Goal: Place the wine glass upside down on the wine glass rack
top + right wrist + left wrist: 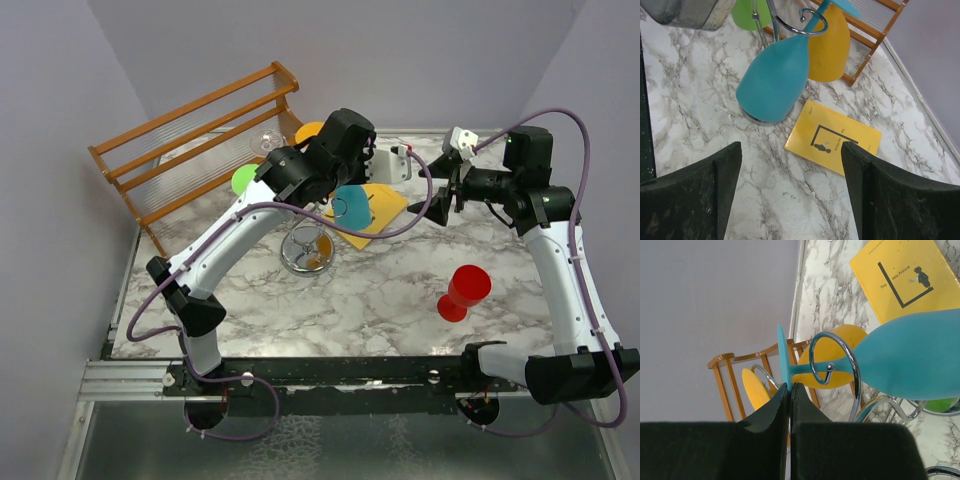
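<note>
In the top view the left arm is covering most of the wine glass rack, so we are seeing only its round base. The arm is also hiding part of the teal wine glass and part of the yellow book. In the left wrist view the right edge is cutting off the teal bowl, the top edge is clipping the book, and the green glass is showing only as a sliver. In the right wrist view the top edge is cutting through the rack's post, the green glass and the teal foot, and we are failing to identify the grey shape in the upper left corner.
</note>
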`<move>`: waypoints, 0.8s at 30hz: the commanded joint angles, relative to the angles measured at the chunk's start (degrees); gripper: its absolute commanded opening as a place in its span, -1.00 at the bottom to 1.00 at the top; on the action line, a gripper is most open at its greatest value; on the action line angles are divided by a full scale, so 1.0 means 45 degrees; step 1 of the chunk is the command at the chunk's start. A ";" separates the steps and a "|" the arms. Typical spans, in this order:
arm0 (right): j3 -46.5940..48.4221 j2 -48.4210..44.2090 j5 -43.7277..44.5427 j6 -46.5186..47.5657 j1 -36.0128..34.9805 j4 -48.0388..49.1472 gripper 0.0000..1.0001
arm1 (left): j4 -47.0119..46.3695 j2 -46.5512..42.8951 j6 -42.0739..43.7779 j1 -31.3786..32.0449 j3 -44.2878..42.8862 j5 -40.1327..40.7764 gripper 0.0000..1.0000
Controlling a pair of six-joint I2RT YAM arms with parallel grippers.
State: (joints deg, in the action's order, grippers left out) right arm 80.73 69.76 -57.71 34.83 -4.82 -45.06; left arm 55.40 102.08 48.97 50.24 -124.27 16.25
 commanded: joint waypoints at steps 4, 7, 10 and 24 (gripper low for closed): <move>0.0239 0.0084 0.0208 0.0159 -0.0003 -0.0071 0.60 | 0.0134 -0.0580 0.0496 0.0307 -0.0306 0.1336 -1.00; 0.0187 0.0075 0.0208 0.0170 -0.0003 -0.0046 0.60 | 0.0269 -0.0598 0.0534 0.0404 -0.0380 0.1439 -1.00; 0.0148 0.0063 0.0218 0.0162 -0.0004 -0.0004 0.61 | 0.0328 -0.0614 0.0690 0.0541 -0.0217 0.1643 -1.00; 0.0079 0.0072 0.0325 0.0109 -0.0003 0.0056 0.61 | 0.0205 -0.0551 0.0961 0.0979 0.0012 0.2912 -1.00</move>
State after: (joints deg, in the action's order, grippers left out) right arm 80.73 69.87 -57.30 34.83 -4.82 -45.04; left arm 56.23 101.86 53.45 54.15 -122.96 26.79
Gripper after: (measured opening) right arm 0.801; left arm 0.028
